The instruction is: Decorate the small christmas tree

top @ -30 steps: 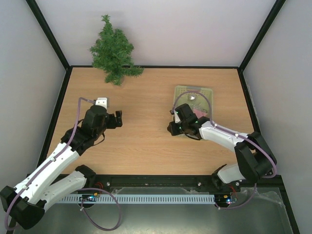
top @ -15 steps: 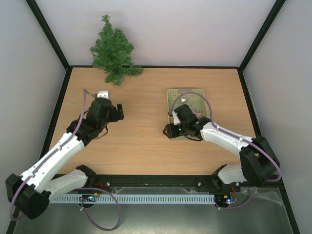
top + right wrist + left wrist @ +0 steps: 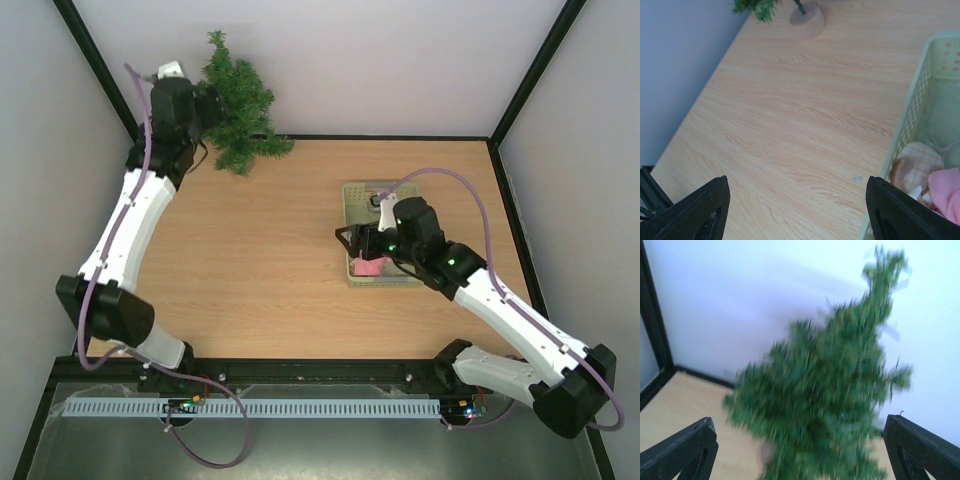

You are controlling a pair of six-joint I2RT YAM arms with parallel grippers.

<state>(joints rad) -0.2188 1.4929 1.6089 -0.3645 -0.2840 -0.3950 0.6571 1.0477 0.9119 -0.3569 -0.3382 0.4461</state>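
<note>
The small christmas tree (image 3: 238,108) stands upright at the far left corner on a round wooden base (image 3: 807,20). My left gripper (image 3: 205,104) is raised beside its left side, open. In the left wrist view the blurred tree (image 3: 830,400) fills the space ahead of the gripper (image 3: 800,452), between the two black fingers (image 3: 680,450); I cannot tell whether they touch it. My right gripper (image 3: 350,240) hovers open at the left edge of the pale green basket (image 3: 360,190). Between its fingertips (image 3: 800,215) is only bare table.
The basket (image 3: 920,100) holds a pink item (image 3: 945,192), a checked round piece (image 3: 915,160) and clear wrappers. Black frame posts and pale walls close in the wooden table (image 3: 260,260) at the back and sides. The right arm lies across the basket's near half.
The left arm has swung from mid-table up to the tree at the far left. The right gripper has opened and drawn back. The basket has slid slightly left and nearer.
</note>
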